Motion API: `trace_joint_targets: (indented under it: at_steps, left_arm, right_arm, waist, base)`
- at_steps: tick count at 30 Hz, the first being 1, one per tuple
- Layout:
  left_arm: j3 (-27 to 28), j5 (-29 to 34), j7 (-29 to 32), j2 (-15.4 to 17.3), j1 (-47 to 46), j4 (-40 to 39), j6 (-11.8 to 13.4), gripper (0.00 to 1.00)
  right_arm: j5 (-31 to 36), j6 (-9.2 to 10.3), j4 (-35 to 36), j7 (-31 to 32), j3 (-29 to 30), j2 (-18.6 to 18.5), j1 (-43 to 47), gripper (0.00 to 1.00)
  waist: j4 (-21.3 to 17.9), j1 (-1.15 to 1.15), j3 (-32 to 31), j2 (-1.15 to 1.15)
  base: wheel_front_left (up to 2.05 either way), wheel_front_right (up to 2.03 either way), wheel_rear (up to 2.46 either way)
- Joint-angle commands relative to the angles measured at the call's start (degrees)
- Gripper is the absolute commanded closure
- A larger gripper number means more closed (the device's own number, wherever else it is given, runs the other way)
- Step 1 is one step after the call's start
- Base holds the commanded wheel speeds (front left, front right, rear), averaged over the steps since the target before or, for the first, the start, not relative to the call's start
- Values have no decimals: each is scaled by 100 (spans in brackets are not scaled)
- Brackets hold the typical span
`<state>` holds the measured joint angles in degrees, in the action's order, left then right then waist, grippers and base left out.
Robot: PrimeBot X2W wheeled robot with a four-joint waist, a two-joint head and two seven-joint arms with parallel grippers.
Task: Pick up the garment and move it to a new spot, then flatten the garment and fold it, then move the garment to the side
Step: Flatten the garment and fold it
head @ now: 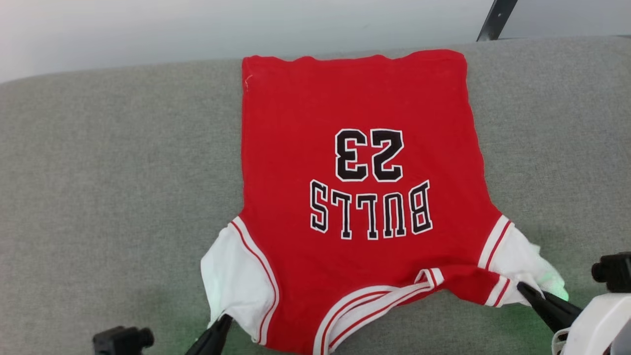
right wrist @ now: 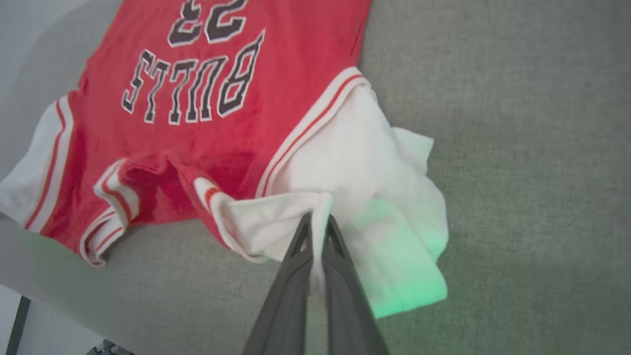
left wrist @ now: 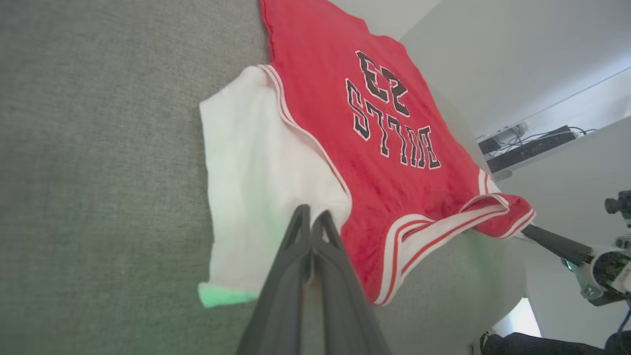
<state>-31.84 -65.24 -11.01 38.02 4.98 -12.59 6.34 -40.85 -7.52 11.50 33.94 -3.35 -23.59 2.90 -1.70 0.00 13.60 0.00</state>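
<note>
On grey fabric-covered counter (head: 98, 172), pale wall (head: 148, 29) behind, dark strut (head: 495, 19) at far right: garment (head: 365, 148) lies spread near centre, print up. Long axis runs away from robot: hem at far edge, collar at near edge, lettering upside down in head view. Jaws pressed together on cloth: left gripper (head: 224, 320) pinches left white sleeve (head: 231, 276), right gripper (head: 522, 287) pinches bunched right white sleeve (head: 522, 261).

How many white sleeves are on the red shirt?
2. One sleeve of the garment lies on the robot's left, pinched by the left gripper; the other sleeve, crumpled, lies on its right, pinched by the right gripper.
</note>
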Motion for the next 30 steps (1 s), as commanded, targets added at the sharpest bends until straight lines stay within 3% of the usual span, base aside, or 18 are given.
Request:
trace_joint_targets:
  at_steps: [1, 8, 21, 22, 23, 24, 25, 30]
  left_arm:
    - [-45, 81, 29, -33, -97, 84, 40, 100]
    - [-446, 594, 322, -170, -567, 824, 205, 100]
    - [-700, 779, 482, -333, -933, 1591, 55, 100]
    - [-711, 779, 494, -327, -938, 1599, 49, 100]
    - [-714, 774, 502, -328, -941, 1608, 37, 100]
    - [-713, 767, 508, -325, -945, 1614, 26, 100]
    - [-713, 759, 502, -326, -945, 1617, 19, 100]
    - [-736, 736, 487, -340, -914, 1591, 7, 100]
  right_arm:
    - [103, 6, -90, -65, -36, -34, -77, 100]
    - [354, 7, -849, -403, -484, -60, -403, 100]
    - [778, 15, -2154, -917, -1609, -218, -964, 100]
    - [762, 15, -2210, -938, -1656, -221, -1001, 94]
    - [786, 15, -2238, -987, -1703, -246, -1034, 78]
    - [811, 15, -2247, -1040, -1728, -271, -1074, 55]
    - [840, 15, -2231, -1098, -1749, -309, -1107, 0]
    - [666, 22, -1688, -997, -1464, -513, -1108, 0]
  waist:
    - [-10, 0, 67, 0]
    - [4, 0, 239, 0]
    - [-60, 0, 381, 0]
    - [-72, 0, 376, 0]
    - [-83, 0, 368, 0]
    - [-94, 0, 361, 0]
    - [-105, 0, 352, 0]
    - [-80, 0, 282, 0]
  base:
    - [0, 0, 0]
    - [0, 0, 0]
    - [0, 0, 0]
    - [0, 0, 0]
    - [0, 0, 0]
    - [0, 0, 0]
    - [0, 0, 0]
    - [0, 0, 0]
